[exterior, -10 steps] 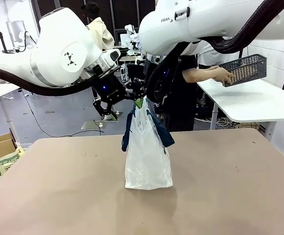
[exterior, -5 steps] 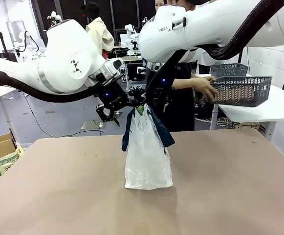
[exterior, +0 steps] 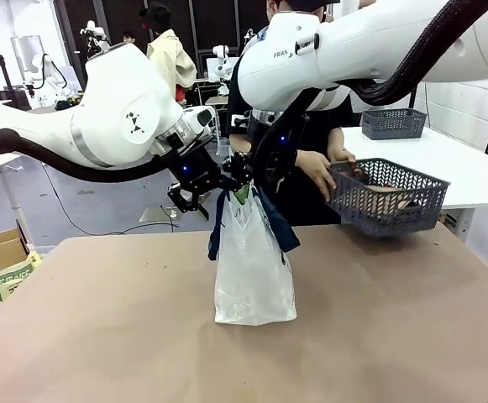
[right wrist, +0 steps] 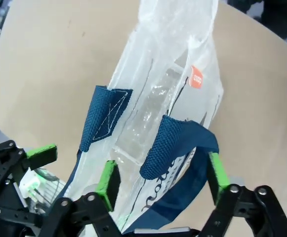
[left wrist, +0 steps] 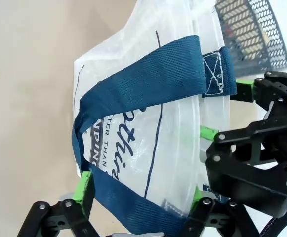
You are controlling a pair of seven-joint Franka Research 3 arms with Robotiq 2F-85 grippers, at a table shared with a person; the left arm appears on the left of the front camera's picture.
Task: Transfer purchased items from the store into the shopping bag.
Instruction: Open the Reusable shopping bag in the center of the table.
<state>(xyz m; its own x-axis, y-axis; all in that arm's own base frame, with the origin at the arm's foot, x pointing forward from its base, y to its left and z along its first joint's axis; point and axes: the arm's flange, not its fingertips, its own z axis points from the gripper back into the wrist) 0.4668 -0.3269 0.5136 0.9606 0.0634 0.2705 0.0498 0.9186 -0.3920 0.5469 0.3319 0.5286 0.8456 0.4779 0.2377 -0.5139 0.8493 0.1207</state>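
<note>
The shopping bag (exterior: 254, 269) stands upright mid-table, whitish with navy straps. My left gripper (exterior: 214, 186) and right gripper (exterior: 252, 180) meet at its top from either side. In the left wrist view the left gripper (left wrist: 141, 195) is open, its pads straddling a navy strap and the rim of the shopping bag (left wrist: 148, 123). In the right wrist view the right gripper (right wrist: 162, 177) is open astride the other strap of the shopping bag (right wrist: 168, 98). A person's hand (exterior: 315, 168) holds the store (exterior: 386, 197) above the table's right; a tan piece (left wrist: 266, 42) lies in the store (left wrist: 252, 34).
A second grey basket (exterior: 393, 123) sits on the white side table (exterior: 445, 168) at the far right. A cardboard box (exterior: 0, 252) stands on the floor off the table's left edge. Bare brown tabletop (exterior: 101, 336) lies all around the bag.
The person has carried the store from the side table down toward the bag's right. My grippers have lowered slightly at the bag's top; both grippers have narrowed slightly.
</note>
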